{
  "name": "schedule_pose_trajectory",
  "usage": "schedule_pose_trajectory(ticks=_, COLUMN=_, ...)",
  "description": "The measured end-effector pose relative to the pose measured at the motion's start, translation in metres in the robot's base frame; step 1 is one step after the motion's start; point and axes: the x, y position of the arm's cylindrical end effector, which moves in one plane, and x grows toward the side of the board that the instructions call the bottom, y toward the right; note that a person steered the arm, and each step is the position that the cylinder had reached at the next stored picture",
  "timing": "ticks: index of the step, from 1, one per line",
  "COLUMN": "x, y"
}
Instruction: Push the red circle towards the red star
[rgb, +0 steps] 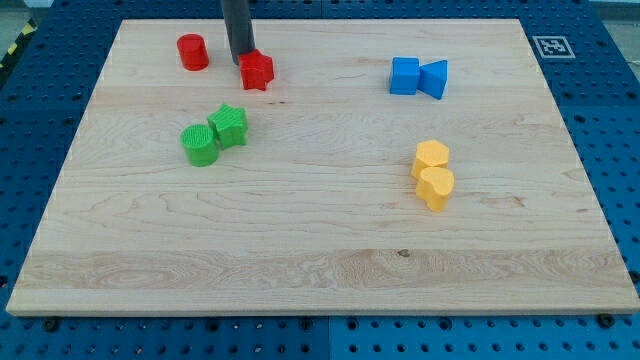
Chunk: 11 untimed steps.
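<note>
The red circle (193, 51) stands at the view's top left of the wooden board (320, 250). The red star (257, 70) lies a short way to its right and a little lower. My tip (241, 62) comes down from the view's top and ends between them, right at the star's upper left edge and apart from the circle.
Two green blocks (214, 137) sit together below the red star. A blue cube (404, 76) and a blue wedge-like block (435, 79) touch at the top right. Two yellow blocks (433, 173) sit together at the right of middle.
</note>
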Motion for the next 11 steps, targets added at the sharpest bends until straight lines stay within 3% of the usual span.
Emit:
schedule_pose_trajectory(ticks=2, x=0.030, y=0.019)
schedule_pose_trajectory(ticks=5, x=-0.028, y=-0.017)
schedule_pose_trajectory(ticks=7, x=-0.060, y=-0.083)
schedule_pose_trajectory(ticks=11, x=-0.033, y=-0.093)
